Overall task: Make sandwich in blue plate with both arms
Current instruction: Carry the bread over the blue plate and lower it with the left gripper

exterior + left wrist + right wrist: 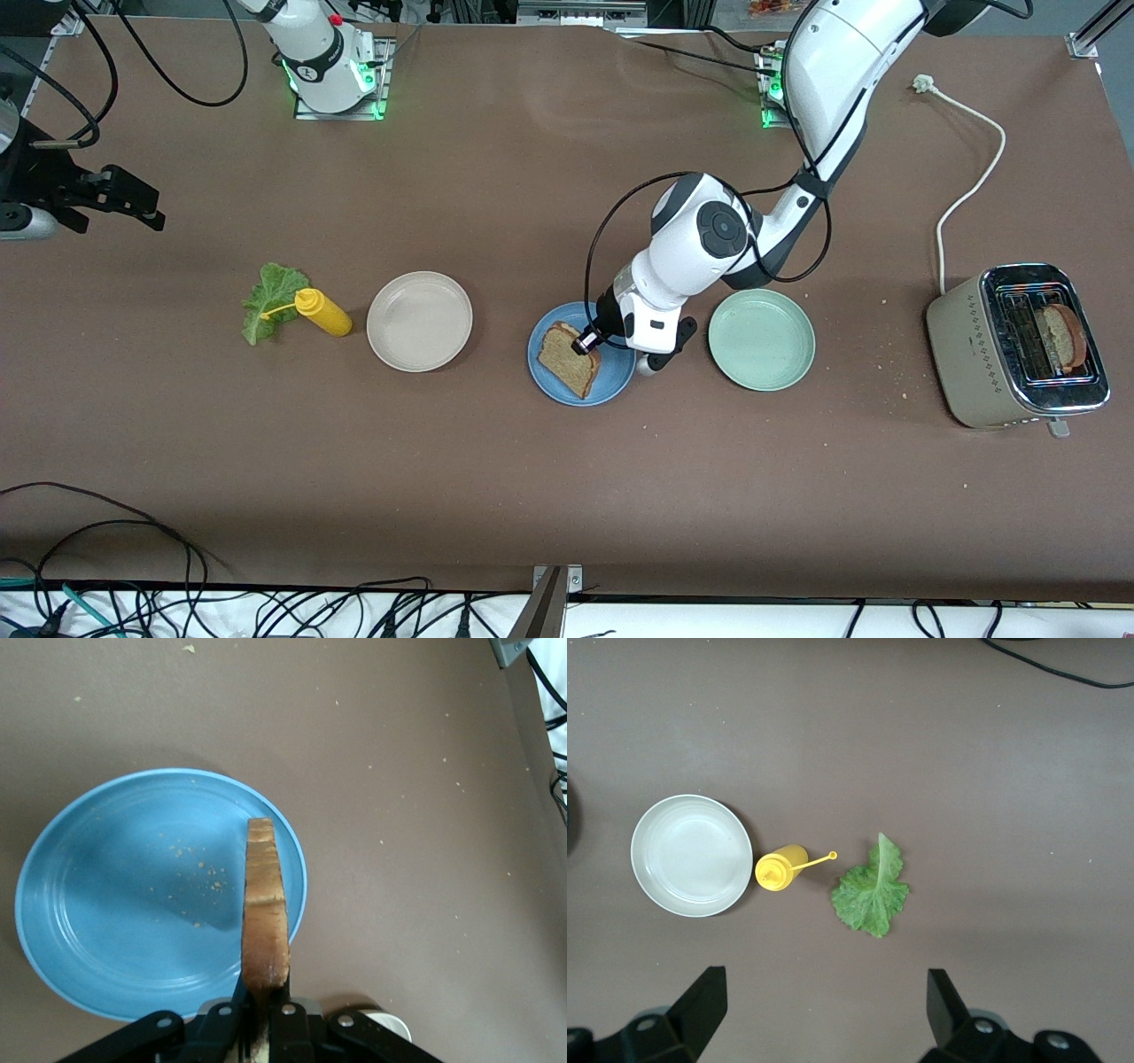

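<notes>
The right claw [133,206] hangs with its fingers wide apart over the worktop [496,478] at the right arm's end, holding nothing. Near it lie a lettuce leaf [263,301] and, close to the leaf, a yellow squeeze bottle [323,312], with a beige plate [419,321] just beside. Toward the middle, the left claw [586,342] is clamped on a bread slice [567,358], held on edge over the blue plate [611,383]. Next comes a pale green plate [761,339], then a toaster [966,341] holding another bread slice [1061,337].
</notes>
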{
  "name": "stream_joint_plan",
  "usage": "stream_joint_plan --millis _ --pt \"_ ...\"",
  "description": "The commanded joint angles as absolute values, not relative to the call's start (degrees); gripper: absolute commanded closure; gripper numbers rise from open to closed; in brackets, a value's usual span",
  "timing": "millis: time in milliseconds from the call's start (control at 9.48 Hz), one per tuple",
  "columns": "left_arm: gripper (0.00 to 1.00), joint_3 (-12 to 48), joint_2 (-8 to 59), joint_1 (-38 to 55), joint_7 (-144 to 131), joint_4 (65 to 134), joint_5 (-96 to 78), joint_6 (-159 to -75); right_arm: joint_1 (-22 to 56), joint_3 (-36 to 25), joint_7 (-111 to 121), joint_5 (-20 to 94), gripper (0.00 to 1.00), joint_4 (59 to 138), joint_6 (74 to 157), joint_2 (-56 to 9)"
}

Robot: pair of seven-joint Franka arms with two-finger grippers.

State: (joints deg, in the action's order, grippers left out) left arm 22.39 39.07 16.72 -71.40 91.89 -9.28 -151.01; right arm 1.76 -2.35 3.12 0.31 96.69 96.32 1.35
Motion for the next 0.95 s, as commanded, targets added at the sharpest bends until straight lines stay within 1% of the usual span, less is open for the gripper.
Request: stream_joint_plan --millis 0,317,422,528,844 --pt "1.0 16.28 40.96 22.49 -75.14 88.07 -7.73 -151.17 1.85 -2.55 3.51 0.53 0.0 96.33 95.01 1.67" --pt "1.0 16.26 41.04 22.5 -74.71 88.07 -7.56 -151.17 2.02 -2.37 3.43 0.53 0.0 95.98 95.27 1.58" --pt "0.76 16.26 41.04 22.24 -74.45 88.15 -7.47 -151.17 2.02 -2.46 3.51 0.53 0.0 95.98 95.36 1.41" --pt "0.59 16.26 41.04 22.15 -74.27 88.33 -7.47 -151.17 2.02 -2.46 3.52 0.53 0.0 95.98 95.45 1.41" --pt "0.18 16.08 40.7 21.8 -73.22 88.77 -7.21 -150.47 2.02 -2.46 3.43 0.62 0.0 96.07 95.36 1.41"
